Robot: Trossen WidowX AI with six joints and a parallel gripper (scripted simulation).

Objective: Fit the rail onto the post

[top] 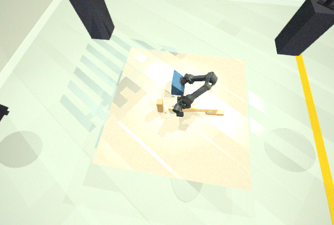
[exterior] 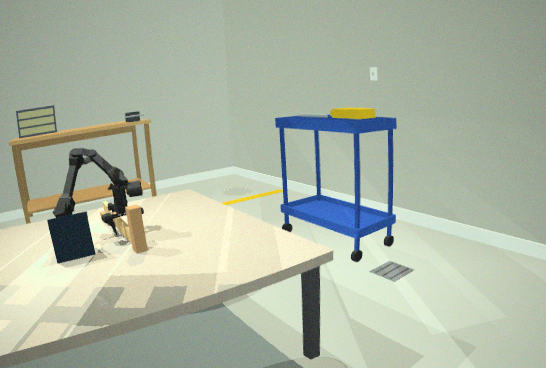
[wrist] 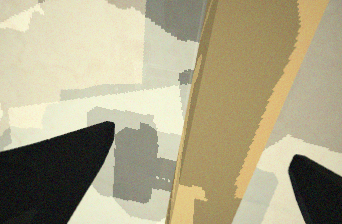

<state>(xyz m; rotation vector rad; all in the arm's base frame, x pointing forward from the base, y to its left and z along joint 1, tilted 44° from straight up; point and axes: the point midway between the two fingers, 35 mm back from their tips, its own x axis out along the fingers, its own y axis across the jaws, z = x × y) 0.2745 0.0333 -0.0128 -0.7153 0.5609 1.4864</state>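
The long wooden rail point(top: 199, 110) point(wrist: 233, 100) runs from near the post to the low footboard block point(top: 220, 112). Its far end is at the bracket, and its near end is low, in front of the upright wooden post point(top: 159, 106) point(exterior: 137, 230). The pegs and holes cannot be made out. My gripper point(top: 183, 109) point(exterior: 125, 225) point(wrist: 200, 145) is open and points down over the near part of the rail. In the wrist view the rail passes between the separated fingertips, nearer the right one, with a gap on each side. The hand hides part of the rail in the top and exterior views.
A blue block with a sloping face point(top: 177, 84) point(exterior: 72, 237) stands beside the arm's base, on the same side of the rail as the base. The pale tabletop point(top: 201, 159) point(exterior: 279, 255) carries everything. A blue cart point(exterior: 336, 125) stands on the floor beyond it.
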